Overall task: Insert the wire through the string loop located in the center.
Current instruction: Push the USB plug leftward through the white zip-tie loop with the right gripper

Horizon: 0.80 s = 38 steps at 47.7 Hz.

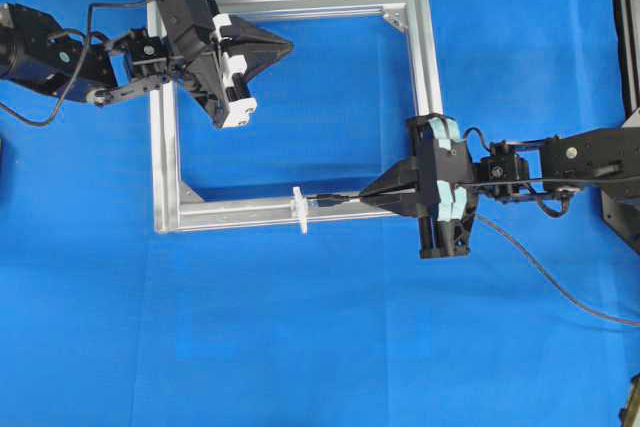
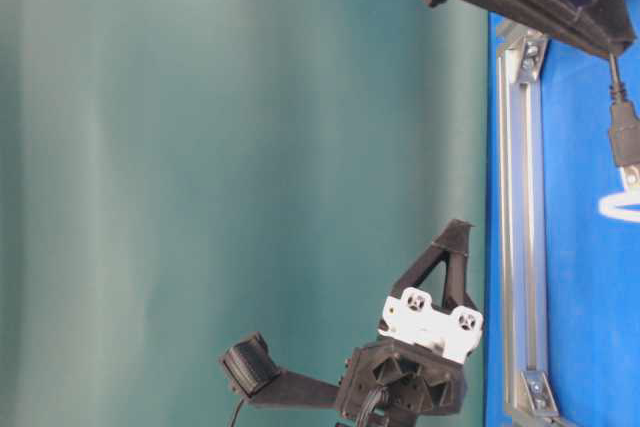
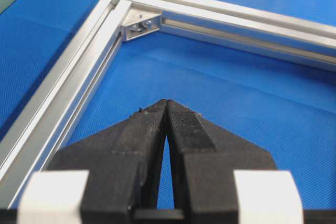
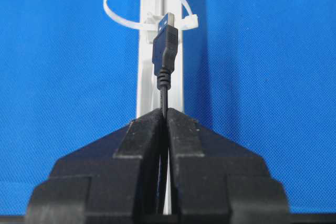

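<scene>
Along the lower bar of the aluminium frame (image 1: 300,209), the right gripper (image 1: 365,196) is pinching the wire (image 4: 165,51) between closed fingers, its USB plug pointing at the white string loop (image 4: 144,4) but not yet through. Upper left, the left gripper (image 1: 285,46) is hovering, fingers together and empty. No containers are showing on the blue bench (image 1: 300,347).

A bright blue cloth covers my desk (image 1: 300,347) from edge to edge, faintly creased and evenly lit, with soft shadows. Behind it hangs a plain teal-green backdrop curtain (image 2: 200,147), falling in gentle vertical folds in the table-level view.
</scene>
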Motion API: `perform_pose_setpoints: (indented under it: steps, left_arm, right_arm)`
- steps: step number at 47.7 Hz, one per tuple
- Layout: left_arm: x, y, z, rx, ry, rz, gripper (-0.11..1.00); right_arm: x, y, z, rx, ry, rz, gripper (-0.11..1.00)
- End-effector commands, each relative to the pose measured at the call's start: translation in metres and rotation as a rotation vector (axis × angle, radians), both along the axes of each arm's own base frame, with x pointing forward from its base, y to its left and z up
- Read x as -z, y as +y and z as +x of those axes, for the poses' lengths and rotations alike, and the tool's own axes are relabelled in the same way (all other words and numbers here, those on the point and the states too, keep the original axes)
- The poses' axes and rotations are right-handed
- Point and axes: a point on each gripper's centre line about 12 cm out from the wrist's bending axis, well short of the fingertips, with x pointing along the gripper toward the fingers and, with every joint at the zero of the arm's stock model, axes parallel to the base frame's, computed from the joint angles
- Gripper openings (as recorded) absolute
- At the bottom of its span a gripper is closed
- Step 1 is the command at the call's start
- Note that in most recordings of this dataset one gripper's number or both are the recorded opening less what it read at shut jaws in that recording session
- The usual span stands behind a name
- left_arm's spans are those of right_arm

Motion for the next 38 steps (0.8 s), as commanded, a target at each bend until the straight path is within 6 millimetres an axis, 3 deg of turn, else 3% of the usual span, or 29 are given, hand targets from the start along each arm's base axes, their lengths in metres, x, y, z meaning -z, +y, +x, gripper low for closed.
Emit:
perform_pose_setpoints:
  steps: [1, 21, 38]
  left_arm:
    - [-0.017, 0.0, 0.003, 0.003, -0.05, 0.015, 0.0]
    - [-0.017, 0.0, 0.003, 0.003, -0.051, 0.016, 0.0]
    - [-0.017, 0.0, 0.003, 0.004, -0.052, 0.018, 0.0]
  right_arm:
    - [-0.01, 0.001, 0.002, -0.003, -0.038, 0.0, -0.02]
    - [-0.011, 0.002, 0.004, -0.008, -0.045, 0.001, -0.02]
    - [-0.013, 0.006, 0.022, -0.014, -0.061, 0.0, -0.02]
